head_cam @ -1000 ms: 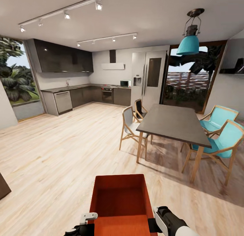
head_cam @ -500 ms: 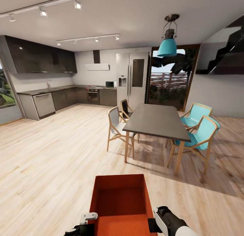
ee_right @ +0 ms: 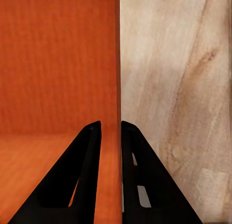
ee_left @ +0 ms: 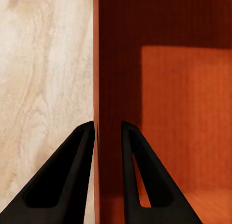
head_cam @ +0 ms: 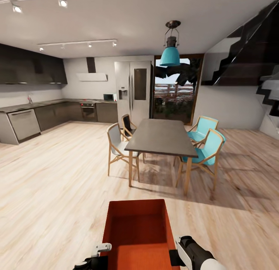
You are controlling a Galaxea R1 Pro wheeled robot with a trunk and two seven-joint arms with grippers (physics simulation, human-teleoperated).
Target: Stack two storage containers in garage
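Container [head_cam: 136, 233] orange-red, unlabelled | left gripper [ee_left: 107, 130] clamps wall | right gripper [ee_right: 110, 127] clamps wall

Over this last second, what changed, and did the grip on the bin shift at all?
The camera swung right: the kitchen counters slid toward the picture's left and the staircase came into sight. That is the robot turning, not the furniture moving. The bin sits in the same spot in the head view, with the left pincer and right pincer each clamped on a side wall.

Dark dining table [head_cam: 161, 136] — wooden chairs around it, teal lamp [head_cam: 170, 56] above.
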